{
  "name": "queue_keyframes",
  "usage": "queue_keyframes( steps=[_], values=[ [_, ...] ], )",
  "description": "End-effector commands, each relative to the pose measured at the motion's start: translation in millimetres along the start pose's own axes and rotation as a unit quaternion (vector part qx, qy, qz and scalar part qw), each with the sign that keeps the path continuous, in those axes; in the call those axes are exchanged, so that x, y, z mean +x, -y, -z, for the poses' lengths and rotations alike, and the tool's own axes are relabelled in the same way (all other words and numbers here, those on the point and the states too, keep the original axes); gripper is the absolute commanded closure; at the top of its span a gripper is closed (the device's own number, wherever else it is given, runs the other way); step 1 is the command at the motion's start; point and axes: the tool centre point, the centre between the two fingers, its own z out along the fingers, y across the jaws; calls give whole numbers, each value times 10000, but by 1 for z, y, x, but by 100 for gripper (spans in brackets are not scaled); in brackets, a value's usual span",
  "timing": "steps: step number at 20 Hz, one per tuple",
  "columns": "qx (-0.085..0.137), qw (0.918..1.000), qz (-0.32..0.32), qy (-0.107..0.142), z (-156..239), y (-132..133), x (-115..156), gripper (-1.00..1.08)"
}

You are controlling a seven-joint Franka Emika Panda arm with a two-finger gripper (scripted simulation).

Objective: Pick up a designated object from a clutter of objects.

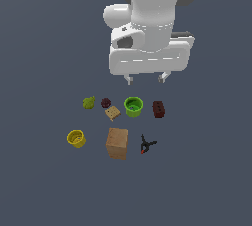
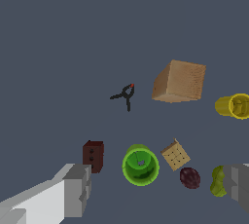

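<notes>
The yellow cup point(image 1: 76, 138) looks light, rigid and smooth; pinch its rim wall. The gripper point(image 1: 146, 77) hangs spread, empty.

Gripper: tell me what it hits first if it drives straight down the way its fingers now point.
Most likely the green cup: the open gripper hangs above it, with the cup between the fingers in the wrist view. Depth is uncertain, so it may just reach bare floor beside it. The yellow cup lies well off that line.

In the wrist view, the small round yellow cup point(image 2: 235, 106) is cut by the frame edge, the green pear point(image 2: 218, 181) is partly covered by a grey finger point(image 2: 239, 185), and the arm's upper part is cropped in the exterior view.
</notes>
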Motion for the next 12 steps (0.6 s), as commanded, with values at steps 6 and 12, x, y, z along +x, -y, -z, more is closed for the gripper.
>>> queue_keyframes(
  steps=[6,12],
  values=[
    [8,10000,-44,7,-6,-8,4,-92],
    [25,9998,-187,31,-28,-35,19,-92]
  ],
)
